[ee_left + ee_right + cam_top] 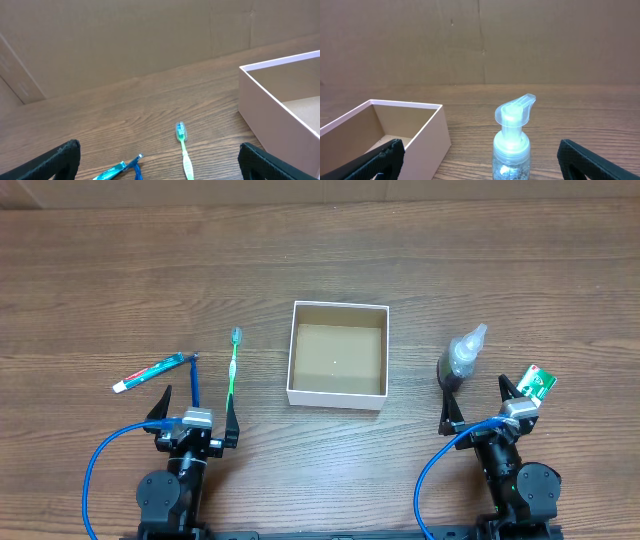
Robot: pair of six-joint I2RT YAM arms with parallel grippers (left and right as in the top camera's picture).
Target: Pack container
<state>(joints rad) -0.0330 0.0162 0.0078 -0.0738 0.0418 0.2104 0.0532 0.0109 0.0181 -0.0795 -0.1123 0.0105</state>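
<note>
Overhead view: the container [335, 397] was found at the centre of the table [120, 270], upright, its opening facing up and nothing seen inside, so packing was judged not yet begun. Its central position was judged to put it within reach of both arms.

To its left, a green toothbrush [232, 370] was recorded lying flat, near but apart from the box. Further left lay a blue stick-like item [193, 380] and a slim blue, red and white item [150, 373], touching or nearly so at one end. To the right of the box, a clear pump bottle [462, 355] and, beyond it, a green packet [535, 383] were noted.

The left gripper [197, 395] was observed spread wide and empty, just behind the toothbrushes. The right gripper [477, 392] was likewise spread wide and empty, with the bottle just ahead of it. Each arm was thus judged to be set behind the items on its own side.
</note>
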